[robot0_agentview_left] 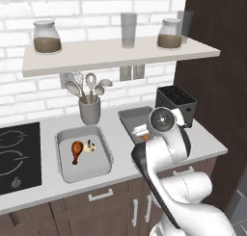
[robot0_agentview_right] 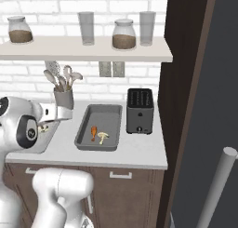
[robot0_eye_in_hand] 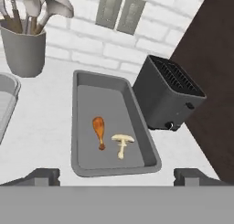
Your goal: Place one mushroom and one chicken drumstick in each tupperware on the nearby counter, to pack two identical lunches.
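Jaws are standing wide apart w/ nothing between them; gripper is hovering over the counter, looking down at the darker grey tupperware. Inside it a chicken drumstick and a mushroom are lying side by side, apart, ahead of the jaws and centred between the tips. Drumstick's long axis is running fwd-back along the tub, bone tip pointing toward the hand.

Left base view is showing what the hand view isn't: the light grey tupperware by the hob, also holding a drumstick and mushroom, just beside each other. Judging from this, both lunches look packed; next move prob. just a retreat.
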